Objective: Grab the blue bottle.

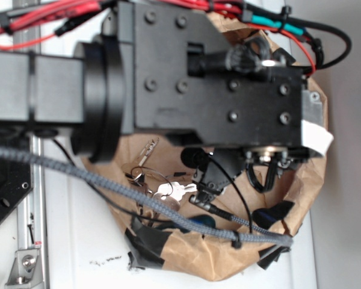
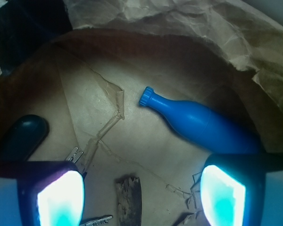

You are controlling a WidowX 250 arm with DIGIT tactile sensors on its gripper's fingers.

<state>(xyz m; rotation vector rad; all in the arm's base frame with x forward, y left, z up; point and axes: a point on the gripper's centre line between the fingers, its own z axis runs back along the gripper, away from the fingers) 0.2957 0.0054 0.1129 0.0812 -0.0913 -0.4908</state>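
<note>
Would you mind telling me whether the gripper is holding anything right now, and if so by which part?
Nothing is held. The gripper is open above the bag floor, and the blue bottle lies untouched.

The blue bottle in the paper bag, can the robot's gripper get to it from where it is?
Probably yes. The blue bottle lies uncovered on the bag floor, and the gripper hangs open above; the wood shard lies apart.

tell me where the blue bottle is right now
In the wrist view the blue bottle lies on its side on the floor of the brown paper bag, right of centre, cap pointing upper left, its wide end behind the hand's right finger.
</note>
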